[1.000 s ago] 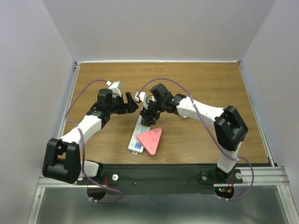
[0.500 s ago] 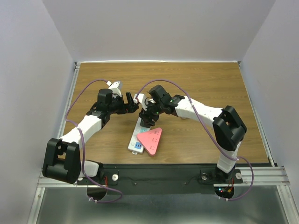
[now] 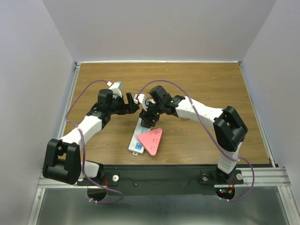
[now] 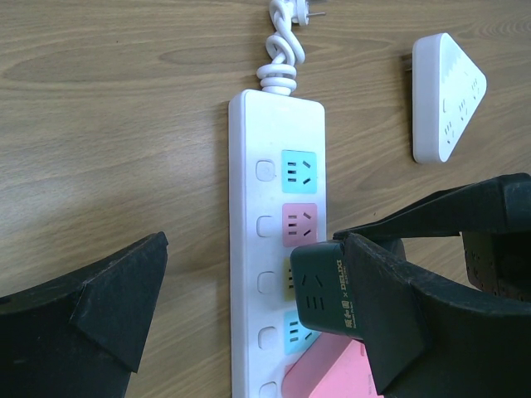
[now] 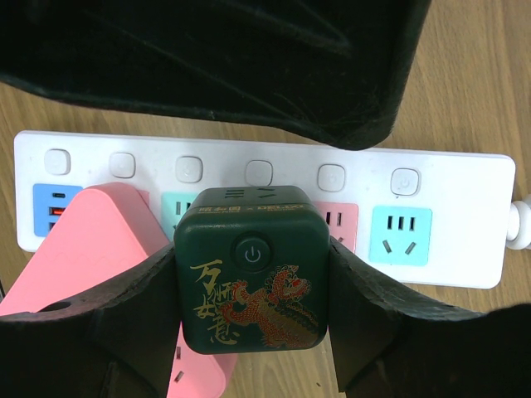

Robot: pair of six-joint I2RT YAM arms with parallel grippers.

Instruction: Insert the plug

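Plug (image 5: pixel 251 278), dark green cube, clamped in the right gripper (image 5: pixel 253 319) over the middle sockets of the power strip (image 5: pixel 452 186), beside the pink adapter (image 5: pixel 104 240). Left gripper (image 4: pixel 249 319) spread wide, empty, either side of the strip.

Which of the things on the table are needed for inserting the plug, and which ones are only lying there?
For the job: dark green cube plug, held by the right gripper; white power strip below it.

Lying about: pink triangular adapter, on the strip's near end; white triangular adapter, on the table apart from the strip.
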